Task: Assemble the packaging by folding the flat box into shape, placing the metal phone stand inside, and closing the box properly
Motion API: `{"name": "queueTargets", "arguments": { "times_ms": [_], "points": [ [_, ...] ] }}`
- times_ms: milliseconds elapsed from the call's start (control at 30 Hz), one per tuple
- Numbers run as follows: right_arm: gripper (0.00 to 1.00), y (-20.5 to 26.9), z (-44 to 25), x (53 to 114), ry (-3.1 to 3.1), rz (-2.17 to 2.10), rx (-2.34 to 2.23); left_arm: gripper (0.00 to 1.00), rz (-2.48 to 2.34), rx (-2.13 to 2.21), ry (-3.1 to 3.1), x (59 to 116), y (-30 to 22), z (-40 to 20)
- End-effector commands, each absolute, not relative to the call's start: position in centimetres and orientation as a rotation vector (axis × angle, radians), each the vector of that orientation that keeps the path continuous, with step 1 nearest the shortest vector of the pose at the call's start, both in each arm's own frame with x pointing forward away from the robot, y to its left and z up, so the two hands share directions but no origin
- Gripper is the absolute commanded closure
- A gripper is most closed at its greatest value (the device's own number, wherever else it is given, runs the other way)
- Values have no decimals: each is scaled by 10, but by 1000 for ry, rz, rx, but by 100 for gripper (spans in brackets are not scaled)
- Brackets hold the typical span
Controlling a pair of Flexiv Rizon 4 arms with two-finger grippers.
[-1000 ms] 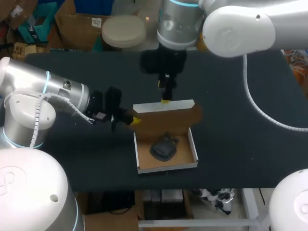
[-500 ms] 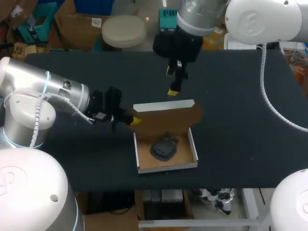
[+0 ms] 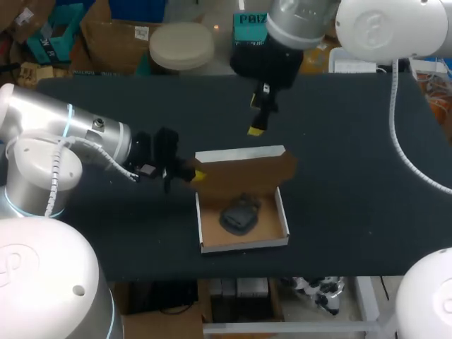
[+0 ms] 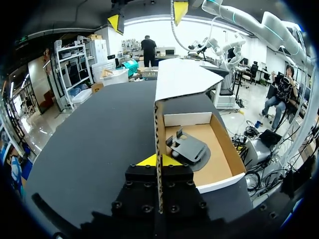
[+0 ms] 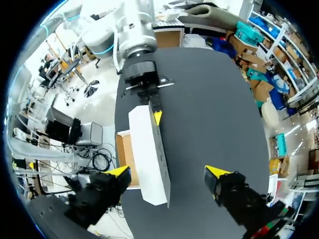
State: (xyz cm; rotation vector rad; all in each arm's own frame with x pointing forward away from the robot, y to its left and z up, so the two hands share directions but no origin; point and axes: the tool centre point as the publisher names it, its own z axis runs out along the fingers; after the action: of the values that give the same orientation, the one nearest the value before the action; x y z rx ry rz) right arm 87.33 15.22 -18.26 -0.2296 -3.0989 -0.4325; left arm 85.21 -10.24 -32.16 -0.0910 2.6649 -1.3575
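Risen clear of the upright lid (image 3: 244, 168), the right tool (image 3: 258, 116) hangs fingers apart above and behind it, nearer its long top edge; the left tool (image 4: 160, 160) clamps the lid's left end, phone stand (image 3: 240, 214) lying in the box (image 3: 245, 245) on the worktop (image 3: 353, 176)

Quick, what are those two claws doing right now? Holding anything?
Left gripper: shut on the box lid.
Right gripper: open, holding nothing.

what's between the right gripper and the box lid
Nothing. In the head view the right gripper hangs open above the lid, and only bare black table shows in the gap.
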Motion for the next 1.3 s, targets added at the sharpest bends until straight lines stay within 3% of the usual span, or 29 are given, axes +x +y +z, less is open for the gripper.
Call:
{"name": "queueTargets", "arguments": {
  "times_ms": [33, 367, 467, 1300],
  "points": [
    [0, 147, -179, 872, -3083, -433, -372, 100, -1317, -80, 2608, 842, -105, -322],
    [0, 135, -187, 858, -2863, -342, -809, 100, -1120, -5, 2441, 823, -108, -329],
    [0, 133, -189, 848, -2810, -374, -808, 100, -944, -6, 2390, 819, -109, -336],
    [0, 122, -190, 835, -2730, -236, -969, 100, -928, 42, 2361, 817, -109, -337]
  ]
}}
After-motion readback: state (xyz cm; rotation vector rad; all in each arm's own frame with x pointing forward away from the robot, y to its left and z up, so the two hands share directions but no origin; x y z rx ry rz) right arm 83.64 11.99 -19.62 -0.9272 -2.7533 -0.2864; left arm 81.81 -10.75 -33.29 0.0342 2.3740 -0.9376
